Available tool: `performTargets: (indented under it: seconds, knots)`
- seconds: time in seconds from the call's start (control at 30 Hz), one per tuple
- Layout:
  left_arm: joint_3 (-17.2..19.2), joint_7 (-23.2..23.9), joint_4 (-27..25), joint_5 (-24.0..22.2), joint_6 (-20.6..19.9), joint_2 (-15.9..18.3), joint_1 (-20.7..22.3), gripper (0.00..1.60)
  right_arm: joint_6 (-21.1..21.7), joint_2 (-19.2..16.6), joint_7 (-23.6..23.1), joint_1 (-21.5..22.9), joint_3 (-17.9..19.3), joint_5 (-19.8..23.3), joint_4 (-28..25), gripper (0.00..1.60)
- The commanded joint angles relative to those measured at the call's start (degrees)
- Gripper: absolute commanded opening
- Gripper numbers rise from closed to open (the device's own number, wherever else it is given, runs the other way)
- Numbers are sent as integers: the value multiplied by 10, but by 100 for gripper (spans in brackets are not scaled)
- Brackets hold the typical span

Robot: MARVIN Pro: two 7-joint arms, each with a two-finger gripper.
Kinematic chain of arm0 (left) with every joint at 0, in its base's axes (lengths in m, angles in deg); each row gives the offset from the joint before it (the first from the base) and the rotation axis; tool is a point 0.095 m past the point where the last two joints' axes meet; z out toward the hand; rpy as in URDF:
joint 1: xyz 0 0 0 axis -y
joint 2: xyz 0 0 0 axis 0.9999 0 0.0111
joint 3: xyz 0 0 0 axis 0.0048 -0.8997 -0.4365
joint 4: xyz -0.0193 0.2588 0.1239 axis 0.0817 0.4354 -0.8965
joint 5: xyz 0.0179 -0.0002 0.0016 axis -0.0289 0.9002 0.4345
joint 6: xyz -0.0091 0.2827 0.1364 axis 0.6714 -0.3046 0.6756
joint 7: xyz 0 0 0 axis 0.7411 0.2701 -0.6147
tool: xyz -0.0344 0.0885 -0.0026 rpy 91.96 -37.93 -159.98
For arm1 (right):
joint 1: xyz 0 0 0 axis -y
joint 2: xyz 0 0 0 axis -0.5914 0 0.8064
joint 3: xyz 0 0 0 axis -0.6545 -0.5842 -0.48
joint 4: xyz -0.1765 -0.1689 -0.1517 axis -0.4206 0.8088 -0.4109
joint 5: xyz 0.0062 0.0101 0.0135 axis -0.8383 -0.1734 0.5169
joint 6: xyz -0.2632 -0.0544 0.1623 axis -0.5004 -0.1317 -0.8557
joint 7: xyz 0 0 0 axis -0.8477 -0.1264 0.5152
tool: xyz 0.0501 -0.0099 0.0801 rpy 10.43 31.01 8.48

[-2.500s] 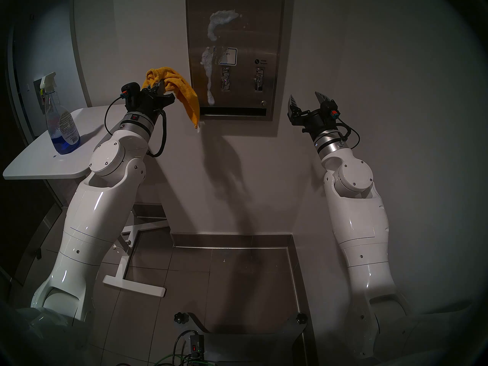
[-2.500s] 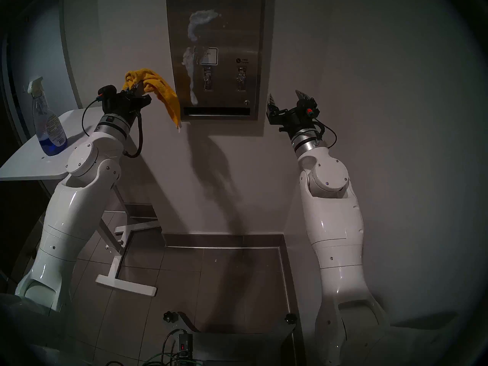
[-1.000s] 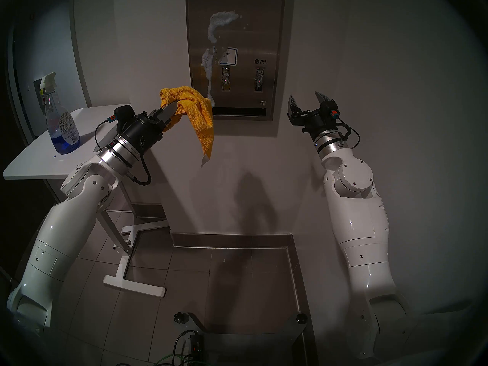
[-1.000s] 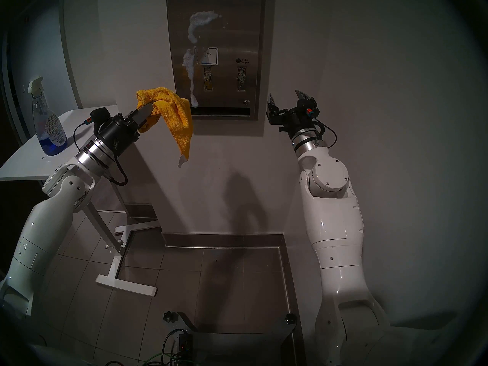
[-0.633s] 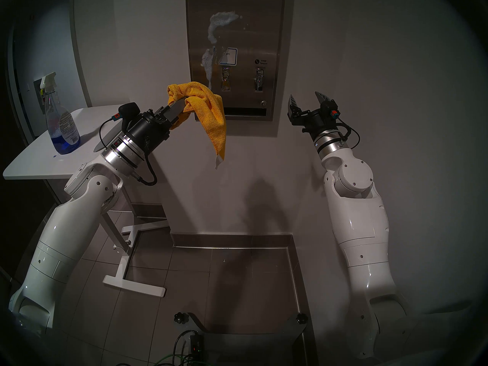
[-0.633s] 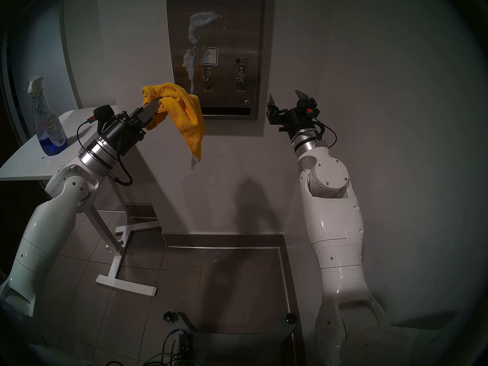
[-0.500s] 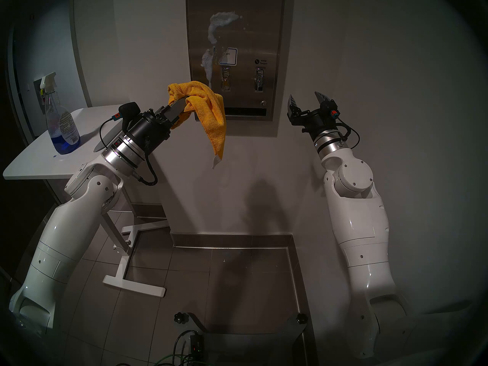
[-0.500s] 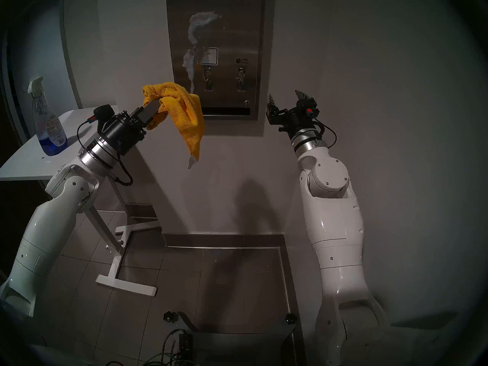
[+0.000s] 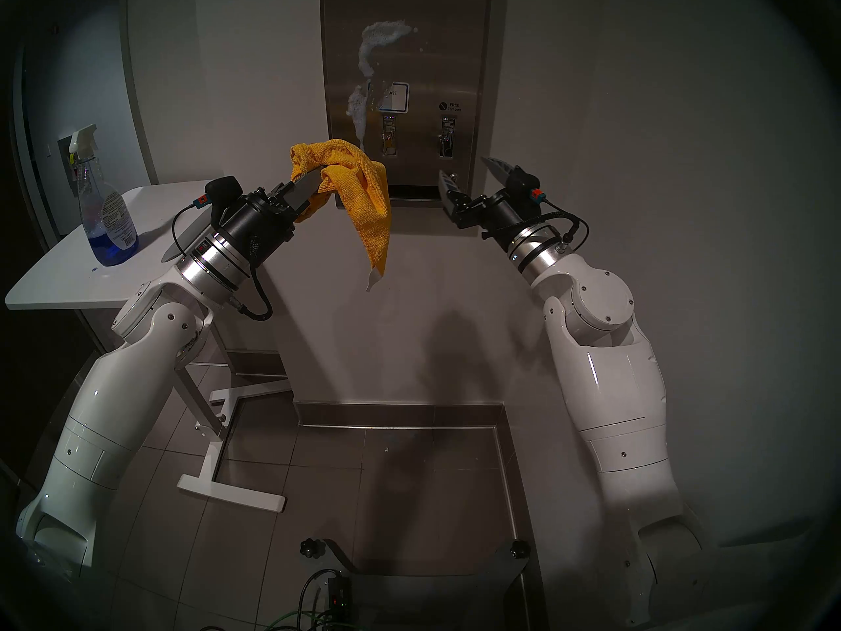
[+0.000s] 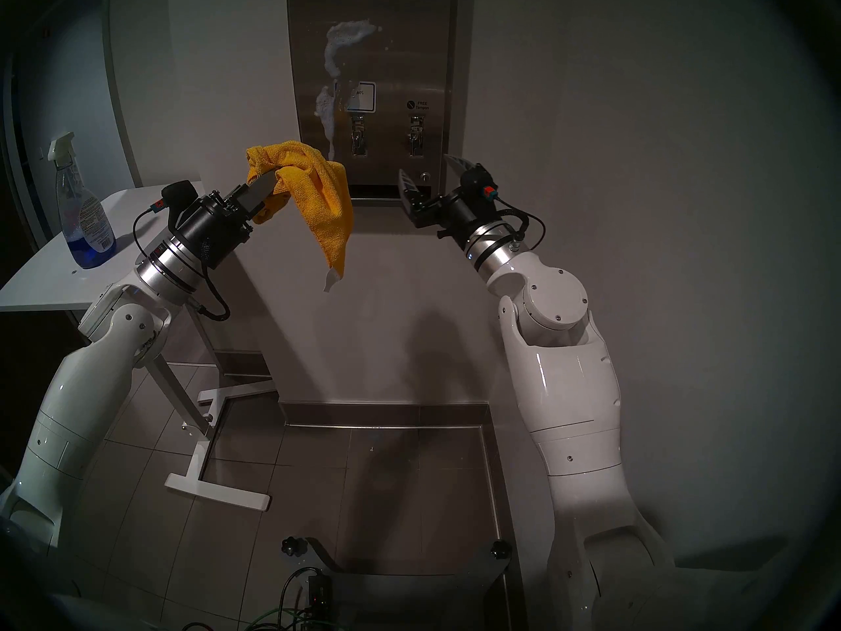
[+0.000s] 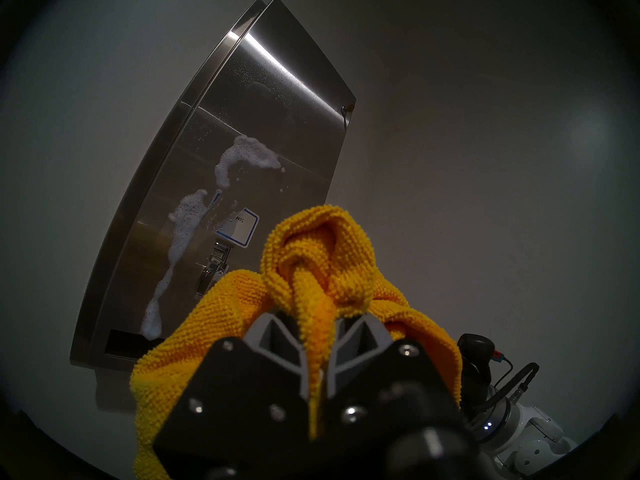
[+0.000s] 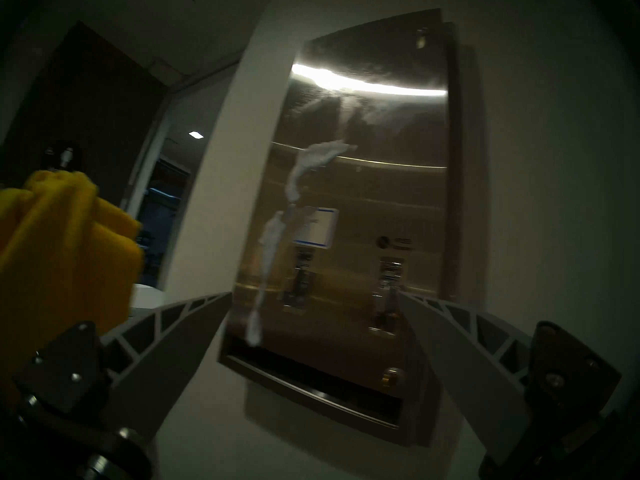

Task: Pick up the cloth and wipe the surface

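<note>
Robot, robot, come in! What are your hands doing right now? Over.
Left hand shut on mustard-yellow microfibre cloth. Right hand open, empty. White foam unwiped on brushed steel dispenser panel. Nothing blocking.

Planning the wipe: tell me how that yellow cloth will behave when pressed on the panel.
Probably floppy: the cloth droops in folds from the left tool. Its nubby pile should grip the foam rather than skate. The loose hanging tail may trail behind the stroke.
</note>
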Motion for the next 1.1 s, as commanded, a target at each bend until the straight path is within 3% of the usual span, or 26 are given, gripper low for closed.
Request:
performTargets:
  seconds: [0.0,0.27,0.3,0.4,0.73,1.07]
  knots:
    - [10,3,-12,0,6,2,15,0,49,-68,-74,0,4,62,-60,160]
    - [10,4,-13,0,7,3,15,0,120,-116,-156,7,13,120,-69,160]
    - [10,4,-13,0,7,3,15,0,129,-117,-180,14,16,123,-61,160]
    - [11,4,-13,0,8,2,15,0,141,-110,-187,34,11,123,-42,160]
    - [10,4,-13,0,7,3,15,0,117,-49,-125,70,-22,83,-9,160]
    - [10,4,-13,0,8,3,15,0,128,-29,-116,76,-60,72,2,160]
